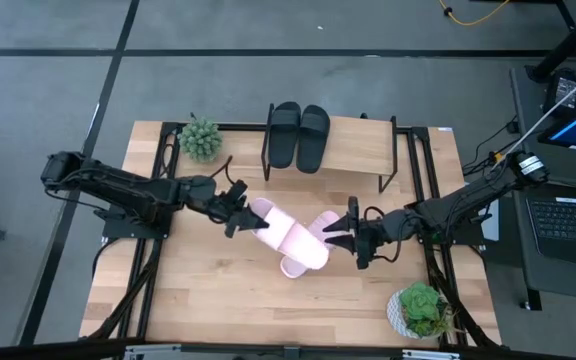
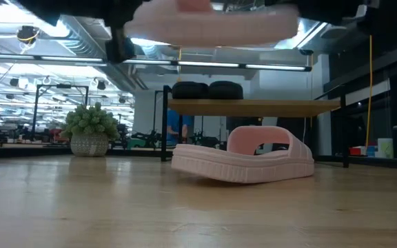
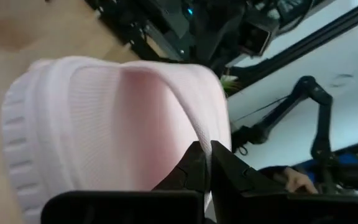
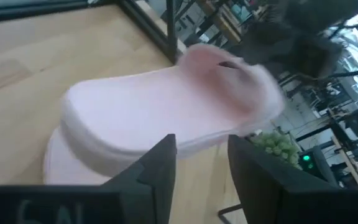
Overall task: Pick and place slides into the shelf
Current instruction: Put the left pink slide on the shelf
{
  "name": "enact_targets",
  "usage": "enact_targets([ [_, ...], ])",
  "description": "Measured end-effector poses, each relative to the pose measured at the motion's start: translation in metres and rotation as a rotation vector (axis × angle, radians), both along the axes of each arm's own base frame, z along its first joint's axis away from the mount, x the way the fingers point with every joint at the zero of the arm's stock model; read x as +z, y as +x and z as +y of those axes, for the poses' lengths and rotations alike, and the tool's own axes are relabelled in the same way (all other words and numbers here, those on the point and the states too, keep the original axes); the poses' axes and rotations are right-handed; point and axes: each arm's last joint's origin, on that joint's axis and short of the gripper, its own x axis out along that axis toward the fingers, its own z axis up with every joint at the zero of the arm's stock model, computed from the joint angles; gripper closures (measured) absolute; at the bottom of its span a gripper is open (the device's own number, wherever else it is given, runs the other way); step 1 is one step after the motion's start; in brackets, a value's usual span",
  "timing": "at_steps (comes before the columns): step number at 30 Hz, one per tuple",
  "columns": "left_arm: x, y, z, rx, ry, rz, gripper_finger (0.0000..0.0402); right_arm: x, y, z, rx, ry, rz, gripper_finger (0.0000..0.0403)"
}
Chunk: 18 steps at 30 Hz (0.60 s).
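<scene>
On the light wooden surface (image 1: 218, 300) lies one pale pink ribbed slide (image 2: 243, 162). The second pale pink slide (image 1: 278, 228) hangs above it, pinched shut in the left tool (image 1: 240, 212). The right tool (image 1: 346, 232) sits just beside this slide's other end, fingers parted and holding nothing. Farther back, two black slides (image 1: 298, 134) rest side by side on the plank-topped, black-framed shelf (image 1: 358, 150), a potted green plant (image 1: 200, 138) to its left.
</scene>
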Motion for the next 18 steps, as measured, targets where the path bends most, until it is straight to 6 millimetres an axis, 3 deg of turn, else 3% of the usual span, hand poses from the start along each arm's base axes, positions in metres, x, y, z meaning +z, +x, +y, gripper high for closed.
enact_targets([
  [7, 0.008, 0.004, 0.016, 0.069, 0.021, 0.057, 0.0401, -0.009, 0.000, 0.007, 0.023, -0.026, 0.064, 0.0256],
  [18, 0.005, 0.002, 0.034, 0.085, 0.056, 0.086, 0.0401, 0.000, 0.024, 0.016, -0.032, -0.074, 0.231, 0.0256],
])
